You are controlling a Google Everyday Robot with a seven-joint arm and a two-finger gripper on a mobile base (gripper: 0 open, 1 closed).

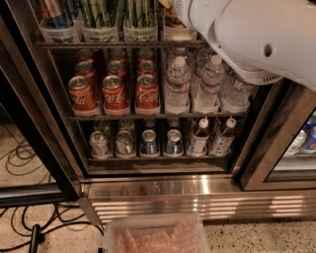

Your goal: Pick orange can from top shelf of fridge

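One orange can (172, 21), top shelf (118, 44), rightmost tub (178, 33), upper centre. One gripper, hidden behind the arm (256, 34) there; its grip we cannot tell. Risk, we judge: blind approach clips the tub rim, toppling neighbouring cans (140, 12).

At the top of the frame the top shelf (118, 44) is walled by clear tubs (101, 33) of tall cans standing side by side; the white arm (256, 34) fills the upper right, hiding the gripper; the dark door frame (54, 123) closes the left.
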